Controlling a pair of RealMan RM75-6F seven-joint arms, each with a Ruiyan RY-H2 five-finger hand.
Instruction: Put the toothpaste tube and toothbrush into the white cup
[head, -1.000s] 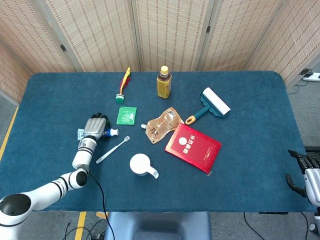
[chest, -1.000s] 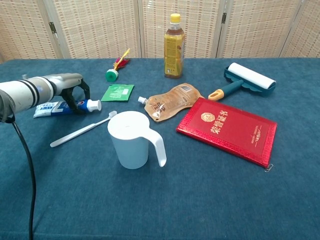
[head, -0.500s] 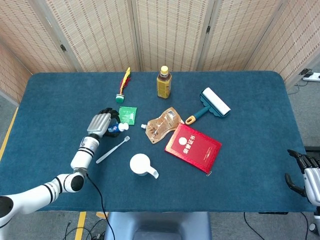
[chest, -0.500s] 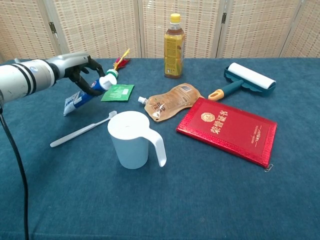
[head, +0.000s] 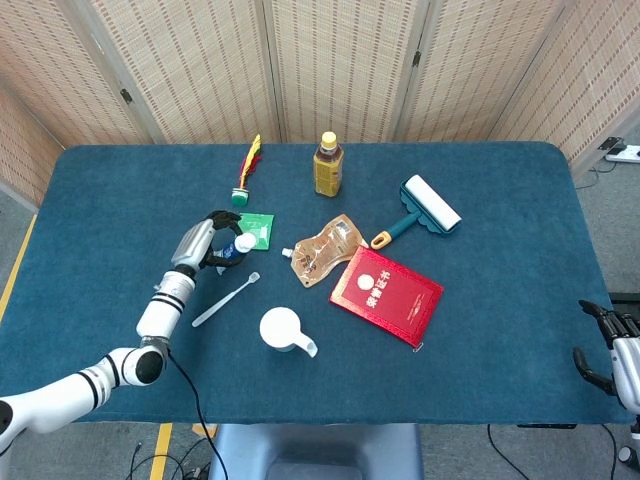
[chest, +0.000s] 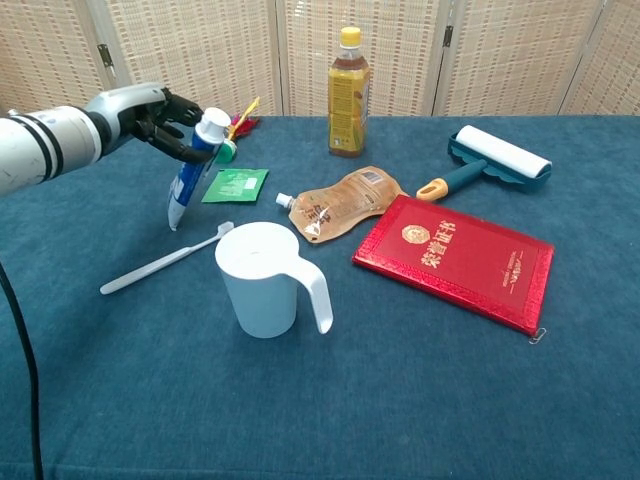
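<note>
The left hand (chest: 150, 110) holds the toothpaste tube (chest: 191, 170) up off the table (chest: 420, 400), pinched near its white cap, so the tube hangs cap-up and tilted with its flat crimped tail pointing down toward the cloth. It hangs to the left of and behind the white cup (chest: 262, 278), not yet over the rim. The toothbrush (chest: 165, 258) lies flat on the table, just left of the cup, with its head toward it.

The tube looks light and soft-walled; a grip at the stiff shoulder by the cap is probably the safest hold, since squeezing the body could dent it or let it slip. Hanging tail-down, it should drop into the cup easily, though the cup seems light too and a sideways knock could tip it. The toothbrush is thin, rigid and low against the cloth, so it will likely need a pinch at mid-handle, where the fingers can get under it.

The right hand (head: 612, 350) shows only at the lower right edge of the head view, off the table; it seems to hold nothing, but how its fingers lie cannot be told
</note>
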